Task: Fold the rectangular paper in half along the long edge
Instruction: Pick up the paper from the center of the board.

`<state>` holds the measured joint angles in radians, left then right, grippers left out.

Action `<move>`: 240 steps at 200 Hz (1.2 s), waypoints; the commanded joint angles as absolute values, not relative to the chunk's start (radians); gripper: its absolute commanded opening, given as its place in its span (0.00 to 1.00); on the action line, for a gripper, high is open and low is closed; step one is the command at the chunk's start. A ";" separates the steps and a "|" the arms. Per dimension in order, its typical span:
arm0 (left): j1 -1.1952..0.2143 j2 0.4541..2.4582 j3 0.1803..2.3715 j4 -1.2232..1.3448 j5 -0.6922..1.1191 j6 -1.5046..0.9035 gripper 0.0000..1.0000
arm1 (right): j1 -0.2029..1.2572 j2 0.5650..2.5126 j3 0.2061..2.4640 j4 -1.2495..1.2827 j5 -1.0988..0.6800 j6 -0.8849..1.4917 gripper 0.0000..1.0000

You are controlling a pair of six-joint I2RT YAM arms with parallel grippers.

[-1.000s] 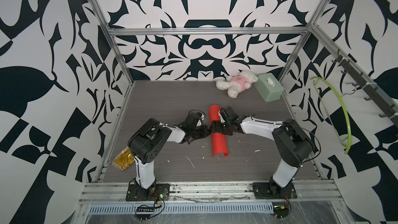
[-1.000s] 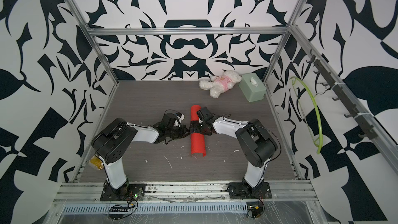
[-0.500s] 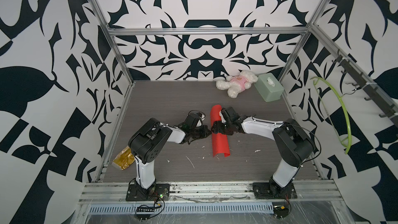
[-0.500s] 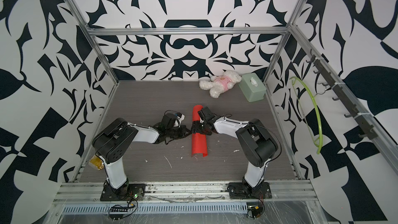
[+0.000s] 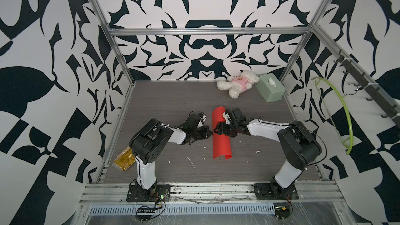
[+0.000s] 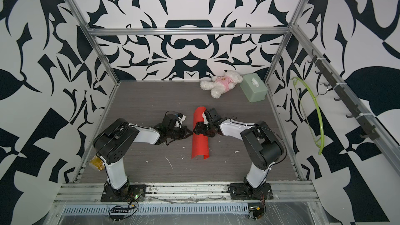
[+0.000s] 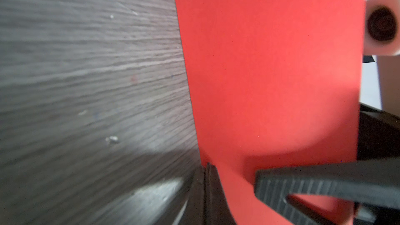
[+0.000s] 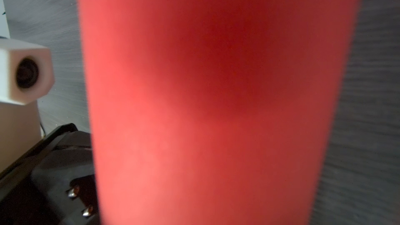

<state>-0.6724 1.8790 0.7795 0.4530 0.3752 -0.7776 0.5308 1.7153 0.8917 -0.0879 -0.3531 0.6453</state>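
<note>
i see the bright red rectangular paper sheet (image 5: 221,146) bowed into an arch mid-way across the grey wood-grain tabletop (image 5: 173,104), its long axis running near to far. the left gripper (image 5: 208,134) is pinched together at the sheet's left edge. the right gripper (image 5: 220,129) sits on top of the arch, and i cannot tell how its jaws stand.

The paper (image 5: 221,148) stands as a raised arch in mid-table (image 5: 168,100), running front to back. Both arms lie low and meet at it. The left gripper (image 5: 208,132) is at its left edge and the right gripper (image 5: 218,129) is over its crown, so the middle band is barred from side to side. Behind them the table is bare to the back wall, except the right rear corner, where the bear (image 5: 238,83) and box (image 5: 270,89) sit close together. The front strip between the arm bases is open, with only small white scraps. A gold wrapper (image 5: 124,159) lies by the left base.
</note>
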 commanded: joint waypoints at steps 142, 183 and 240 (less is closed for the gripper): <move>-0.676 1.926 0.703 0.404 0.363 -0.770 0.00 | 0.503 1.713 0.800 -0.112 -0.465 0.632 0.57; -0.673 1.904 0.668 0.463 0.368 -0.772 0.00 | 0.468 1.683 0.754 -0.052 -0.531 0.640 0.55; -0.663 1.845 0.606 0.541 0.349 -0.778 0.00 | 0.440 1.672 0.719 0.028 -0.636 0.671 0.54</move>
<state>-0.6716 1.8523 0.6598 0.6155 0.3840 -0.7826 0.4477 1.6779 0.7517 0.0322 -0.5903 0.6476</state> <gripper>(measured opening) 0.047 0.537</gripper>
